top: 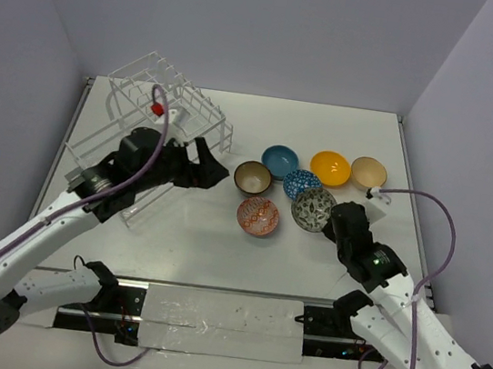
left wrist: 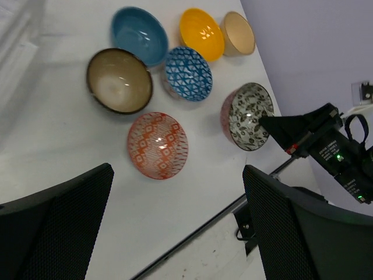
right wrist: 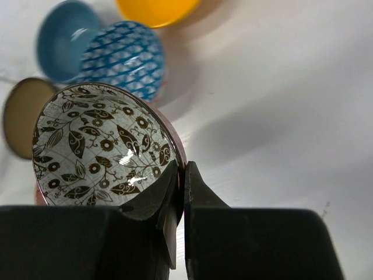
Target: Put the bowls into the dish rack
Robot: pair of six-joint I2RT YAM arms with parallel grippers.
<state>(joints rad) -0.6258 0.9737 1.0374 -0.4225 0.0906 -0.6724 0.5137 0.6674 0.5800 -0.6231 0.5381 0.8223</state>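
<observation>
Several bowls sit right of the white wire dish rack: teal, orange-yellow, tan, dark brown with gold inside, blue patterned, salmon patterned and grey patterned. My right gripper is shut on the rim of the grey patterned bowl, which is tilted. My left gripper is open and empty, between the rack and the brown bowl; in its wrist view the salmon bowl lies ahead of its fingers.
The rack stands at the far left, with the left arm across its front. A white and black strip runs along the near table edge between the arm bases. Grey walls close the sides and back.
</observation>
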